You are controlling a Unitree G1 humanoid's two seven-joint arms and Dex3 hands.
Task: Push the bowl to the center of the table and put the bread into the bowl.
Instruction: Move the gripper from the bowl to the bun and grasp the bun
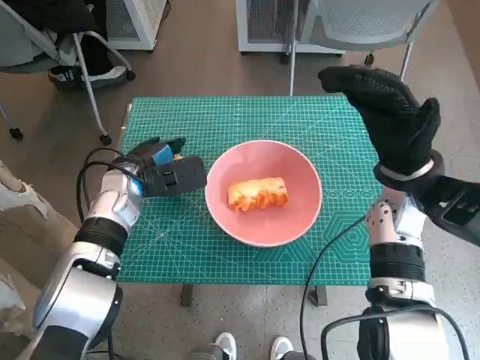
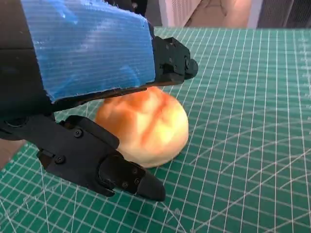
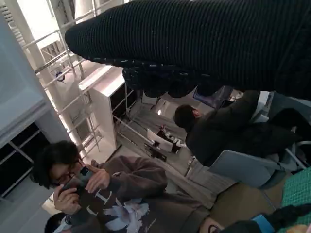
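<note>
A pink bowl (image 1: 264, 159) stands near the middle of the green cutting mat (image 1: 225, 112), with a long golden piece of bread (image 1: 257, 193) lying inside it. My left hand (image 1: 166, 174) lies low on the mat just left of the bowl. In the left wrist view this hand (image 2: 87, 53) holds a round bun (image 2: 146, 126) between its fingers above and its thumb below, and the bun rests on the mat. Only a sliver of the bun (image 1: 178, 157) shows in the head view. My gloved right hand (image 1: 390, 112) is raised above the table's right side and holds nothing.
Chair legs (image 1: 90, 90) stand on the floor beyond the table's far left corner, white cabinets (image 1: 270, 22) at the back. A person's shoes (image 1: 225, 345) show at the near edge. The right wrist view shows the glove (image 3: 204, 43) and people (image 3: 121, 189) sitting nearby.
</note>
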